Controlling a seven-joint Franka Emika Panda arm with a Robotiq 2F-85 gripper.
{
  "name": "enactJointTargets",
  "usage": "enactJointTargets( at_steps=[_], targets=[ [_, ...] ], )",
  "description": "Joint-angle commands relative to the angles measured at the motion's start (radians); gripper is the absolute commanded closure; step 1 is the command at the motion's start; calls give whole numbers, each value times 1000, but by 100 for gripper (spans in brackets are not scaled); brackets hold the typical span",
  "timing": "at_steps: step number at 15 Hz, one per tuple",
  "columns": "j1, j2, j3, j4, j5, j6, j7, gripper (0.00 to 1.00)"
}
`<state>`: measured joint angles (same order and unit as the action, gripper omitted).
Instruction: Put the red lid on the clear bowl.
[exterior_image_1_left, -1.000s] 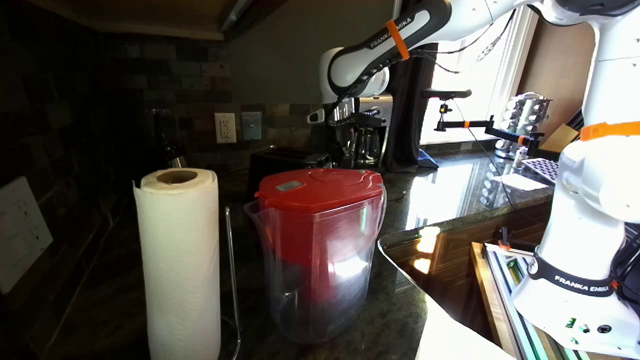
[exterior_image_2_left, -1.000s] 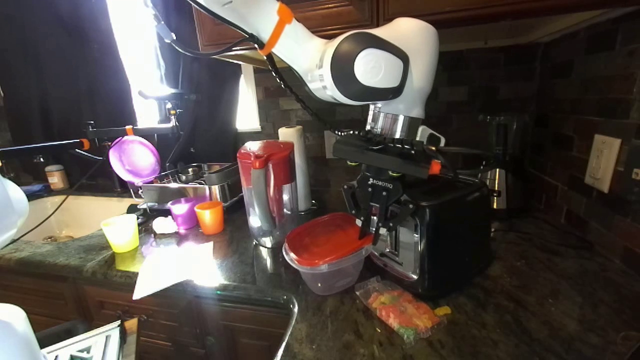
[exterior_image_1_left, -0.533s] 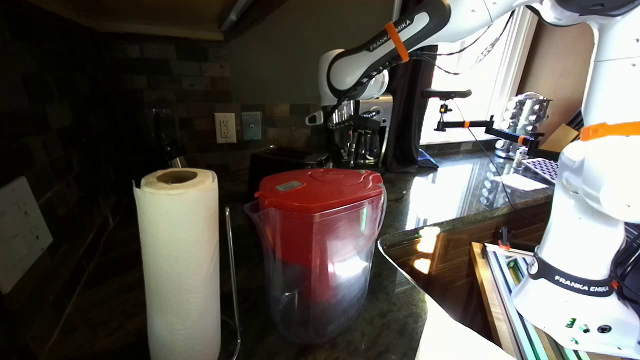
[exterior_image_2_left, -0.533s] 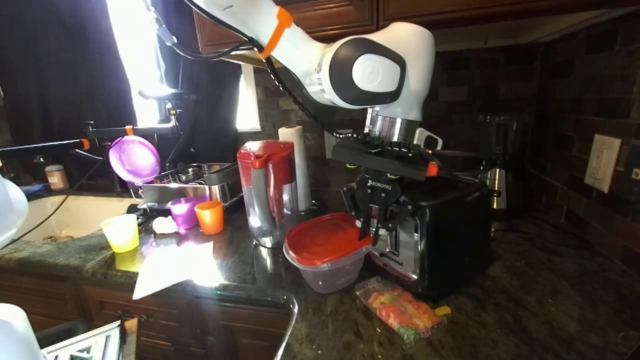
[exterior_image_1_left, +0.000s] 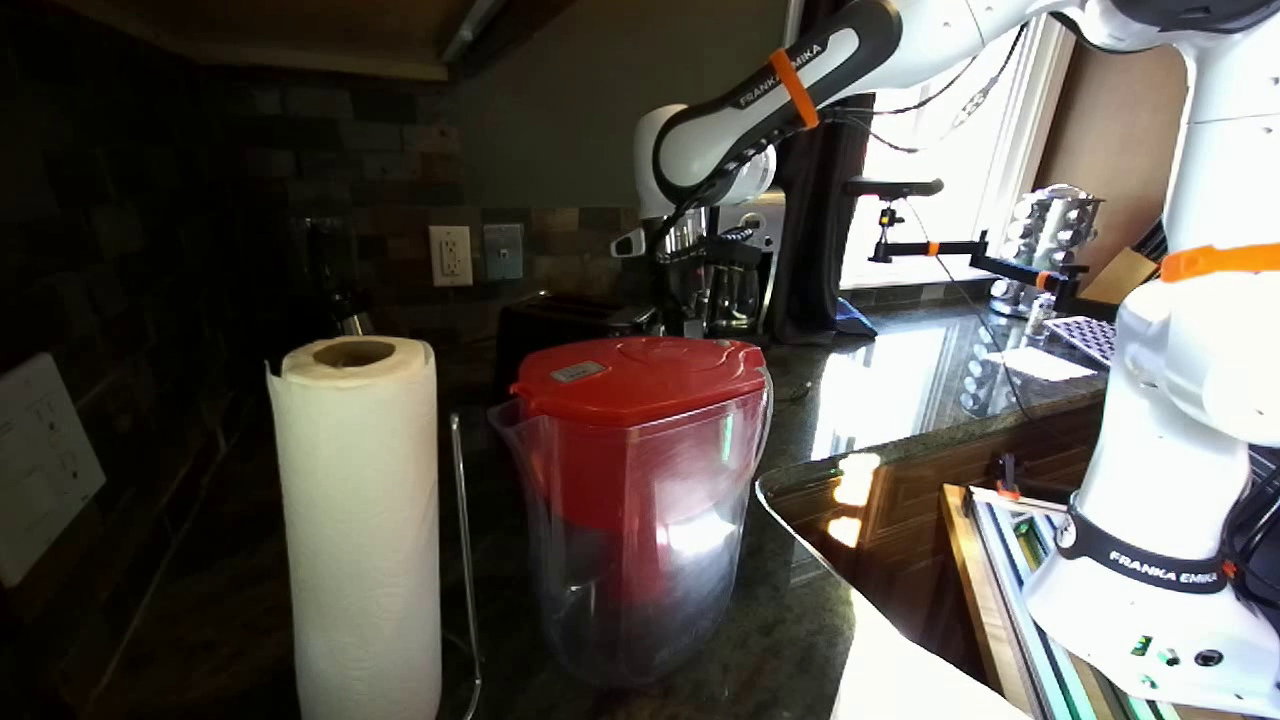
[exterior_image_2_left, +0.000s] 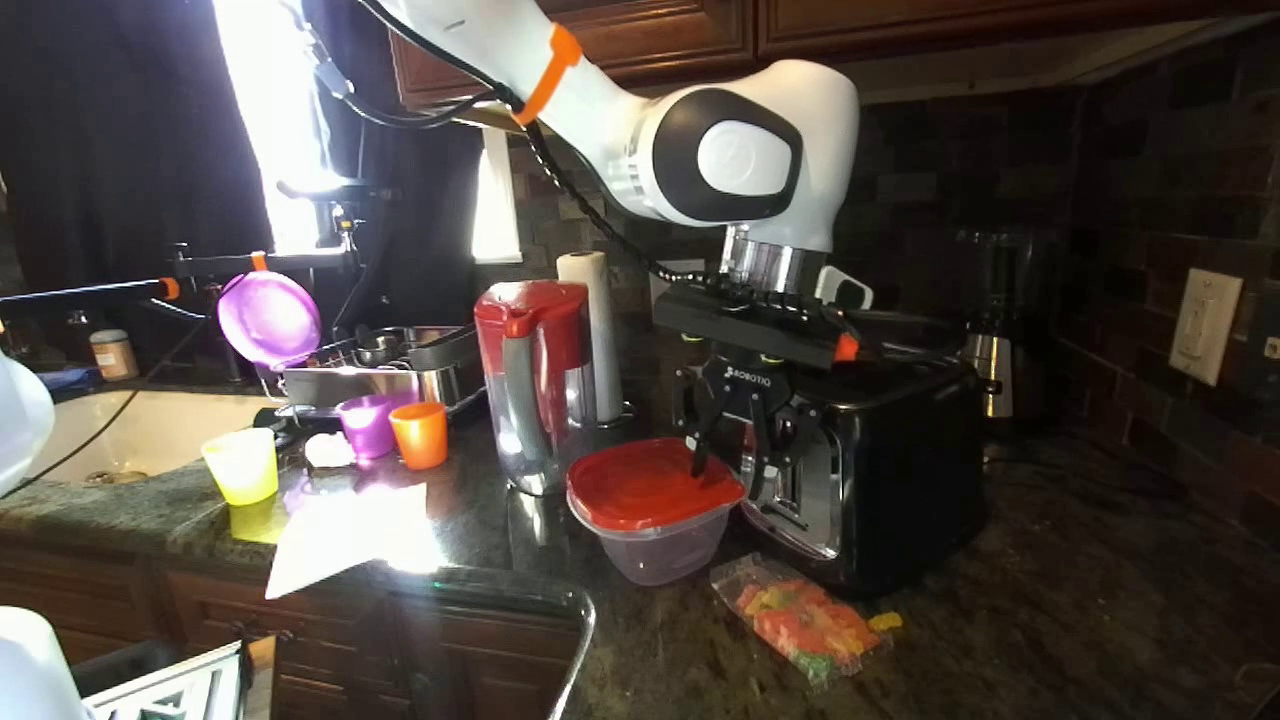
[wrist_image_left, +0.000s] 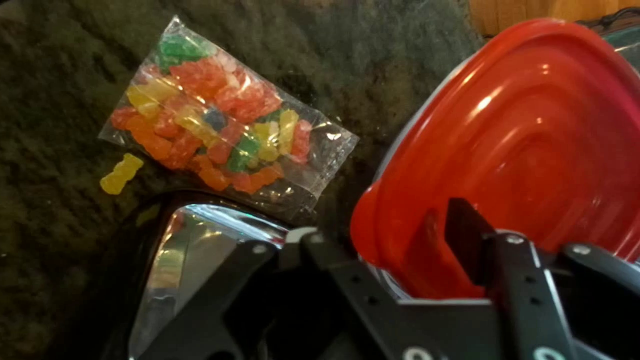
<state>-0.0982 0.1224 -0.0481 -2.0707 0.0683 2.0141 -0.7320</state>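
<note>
The red lid (exterior_image_2_left: 650, 485) lies nearly level on top of the clear bowl (exterior_image_2_left: 660, 553) in an exterior view. In the wrist view the red lid (wrist_image_left: 530, 160) covers the bowl, and only a thin strip of the clear bowl's rim (wrist_image_left: 392, 284) shows. I cannot tell whether the lid is snapped down. My gripper (exterior_image_2_left: 732, 472) is open, with one finger over the lid and the other beyond its tab, by the toaster. The gripper (wrist_image_left: 387, 225) holds nothing in the wrist view. Another exterior view hides lid, bowl and fingertips behind the pitcher.
A black toaster (exterior_image_2_left: 900, 480) stands right beside the bowl and gripper. A candy bag (exterior_image_2_left: 800, 615) lies in front of it. The red-topped pitcher (exterior_image_2_left: 535, 400) and paper towel roll (exterior_image_1_left: 360, 530) stand behind the bowl. An orange cup (exterior_image_2_left: 420, 436) and other cups stand further left.
My gripper has opened and let go of the lid's tab, its fingers now spread apart. The arm has moved slightly lower and left. The lid's far edge has dropped, so it lies flatter.
</note>
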Motion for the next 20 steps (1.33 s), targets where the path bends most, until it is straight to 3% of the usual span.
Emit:
enactJointTargets(
  at_steps=[1,2,3,13,20],
  targets=[
    [7,-14,7,-31,-7,32,28,10],
    [8,-25,7,-39,-6,27,31,2],
    [9,-36,7,-47,-5,21,33,0],
    [8,-259,-16,-233,-1,-25,138,0],
    [20,-506,-52,-394,-1,75,201,0]
  ],
)
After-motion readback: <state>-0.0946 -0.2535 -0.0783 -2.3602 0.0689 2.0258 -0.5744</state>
